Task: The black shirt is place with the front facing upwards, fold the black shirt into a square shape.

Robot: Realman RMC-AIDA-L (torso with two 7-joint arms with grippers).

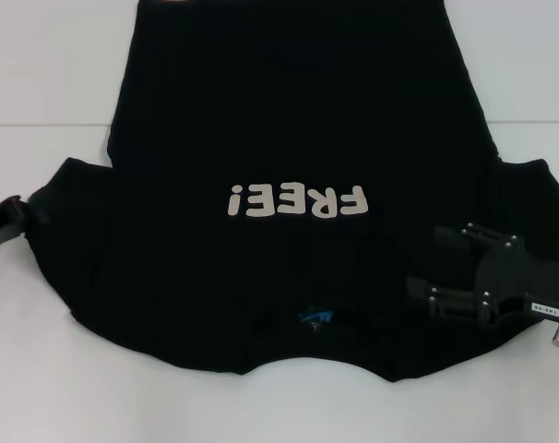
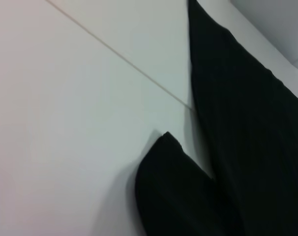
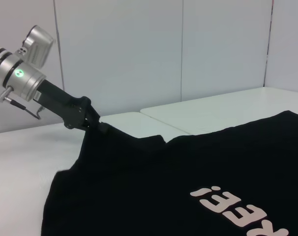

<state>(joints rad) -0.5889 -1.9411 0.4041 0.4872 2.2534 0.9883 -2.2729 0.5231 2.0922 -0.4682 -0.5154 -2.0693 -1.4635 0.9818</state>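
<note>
While the black shirt lies front-up on the white surface, the left gripper has its jaws pinching the left sleeve edge. The right gripper hovers over the right shoulder, jaws spread.

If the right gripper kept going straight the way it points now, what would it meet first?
Probably only the black shirt: the right gripper points across its chest toward the FREE! lettering, fingers spread. Its height above the cloth is unclear.
</note>
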